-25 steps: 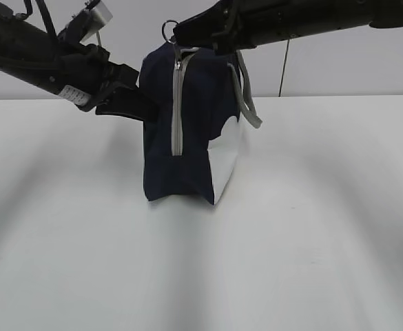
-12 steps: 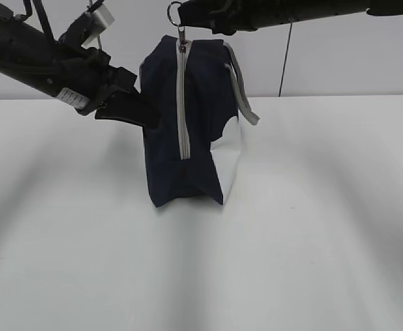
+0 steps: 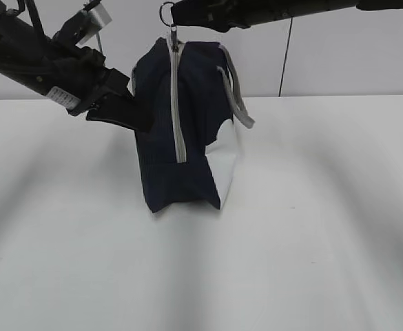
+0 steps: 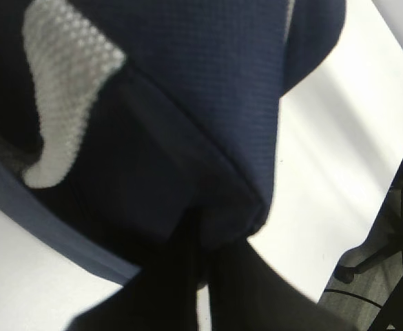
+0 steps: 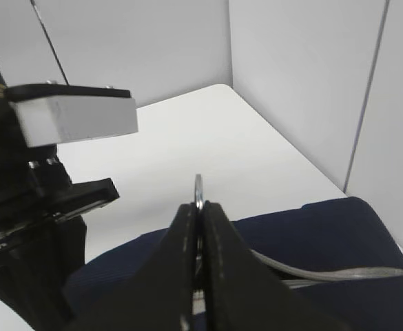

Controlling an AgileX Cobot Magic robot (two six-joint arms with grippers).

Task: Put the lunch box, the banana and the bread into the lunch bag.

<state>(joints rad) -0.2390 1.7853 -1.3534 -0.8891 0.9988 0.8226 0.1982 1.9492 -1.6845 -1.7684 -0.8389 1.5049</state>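
Pinching the ring pull (image 5: 198, 187) between narrowed tips, my right end effector (image 5: 200, 207) is zipping the lunch bag (image 3: 187, 124) standing on the bench (image 3: 311, 241), my left end effector (image 3: 122, 114) is gripping its cloth, so I judge the closing nearly finished and next calls for letting go.
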